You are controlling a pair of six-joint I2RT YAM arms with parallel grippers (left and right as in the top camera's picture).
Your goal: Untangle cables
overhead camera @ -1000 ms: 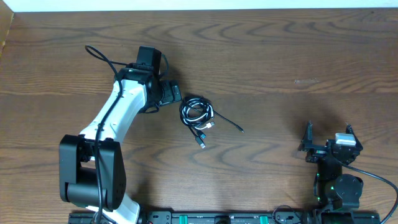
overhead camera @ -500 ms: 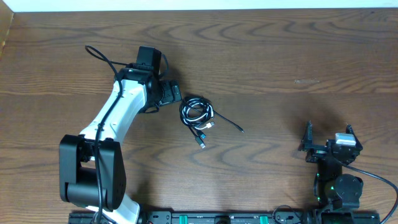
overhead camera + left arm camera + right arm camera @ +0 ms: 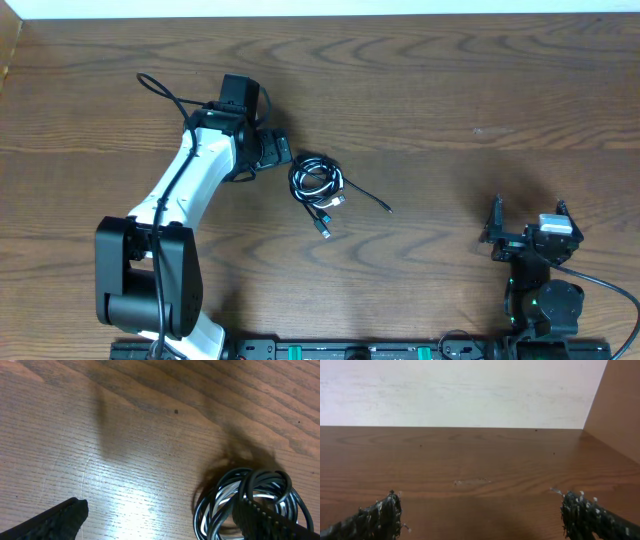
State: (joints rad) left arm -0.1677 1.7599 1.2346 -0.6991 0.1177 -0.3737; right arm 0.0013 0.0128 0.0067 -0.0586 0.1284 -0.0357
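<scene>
Light, limp cables [image 3: 316, 182] in a slack coil probably slide easily, best pinched at the stray tail [image 3: 370, 198]; left gripper [image 3: 160, 510] and right gripper [image 3: 481, 505] both spread, empty.

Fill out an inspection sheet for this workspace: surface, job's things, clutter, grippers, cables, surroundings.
Surface: wooden table, bare wood grain, with a faint pale mark toward the right.
Job's things: cable bundle, black and white cords coiled together mid-table, with loose plug ends trailing off the coil.
Clutter: nothing seen.
Grippers: left gripper, jaws open, next to the bundle, holding nothing; one jaw overlaps the coil in its wrist view. Right gripper, jaws open, holding nothing, far from the bundle.
Cables: thick black arm cables loop off the left arm; another runs from the right arm's base.
Surroundings: pale wall behind the table, brown side panel at the right.
</scene>
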